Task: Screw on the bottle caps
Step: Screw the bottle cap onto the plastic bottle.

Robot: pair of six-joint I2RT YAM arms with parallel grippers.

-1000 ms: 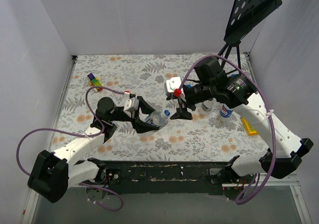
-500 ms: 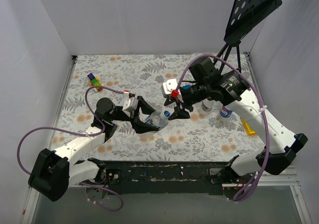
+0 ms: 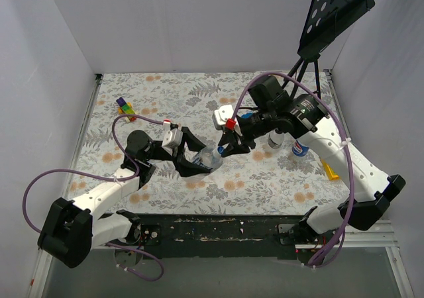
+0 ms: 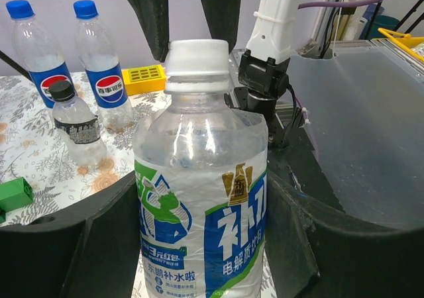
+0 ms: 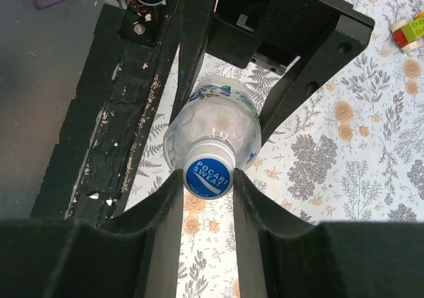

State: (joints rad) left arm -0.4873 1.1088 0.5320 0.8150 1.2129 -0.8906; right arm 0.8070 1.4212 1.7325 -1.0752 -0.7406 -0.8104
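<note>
left arm (image 3: 106, 193) / right arm (image 3: 346, 155): white links, black joints and bases. Purple cable (image 3: 24, 202) looped off each. White wrist camera boxes (image 3: 221, 116), red tags. left gripper (image 3: 205, 159), right gripper (image 3: 223, 150): all black.

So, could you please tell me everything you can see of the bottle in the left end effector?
The bottle is clear plastic with a blue, green and white label. The left end effector holds its body tilted. Its white cap, printed blue on top, points at the right end effector, whose fingers touch its sides.
</note>
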